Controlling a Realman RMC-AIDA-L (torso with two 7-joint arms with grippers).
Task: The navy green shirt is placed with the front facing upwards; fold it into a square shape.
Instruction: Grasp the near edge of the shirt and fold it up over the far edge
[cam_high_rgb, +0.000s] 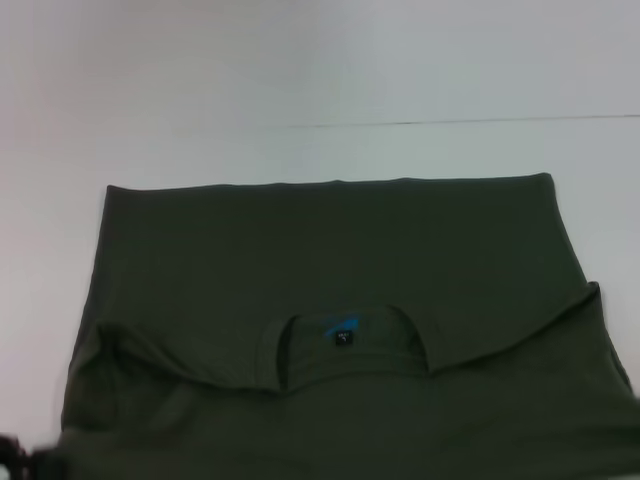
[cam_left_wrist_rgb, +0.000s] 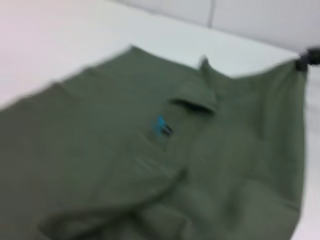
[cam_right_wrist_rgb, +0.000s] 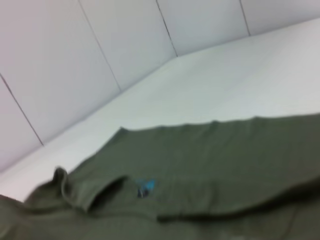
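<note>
Both tools, closed on the cloth, are carrying the navy green shirt (cam_high_rgb: 330, 260) across the table (cam_high_rgb: 300, 80); level, matched pulling should be keeping its fold straight.

The navy green shirt (cam_high_rgb: 330, 250) is soft, matt cloth, lightly creased along its folds. Its small neck label (cam_high_rgb: 342, 331) looks like smooth woven fabric. Beneath lies a white table (cam_high_rgb: 300, 70), smooth and faintly sheened.

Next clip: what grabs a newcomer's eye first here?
The navy green shirt dominates, spread over the white table with its far part doubled toward the robot. Its blue-and-black neck label stands out at the collar opening. At the near left corner a dark bit of the left gripper meets the cloth.
</note>
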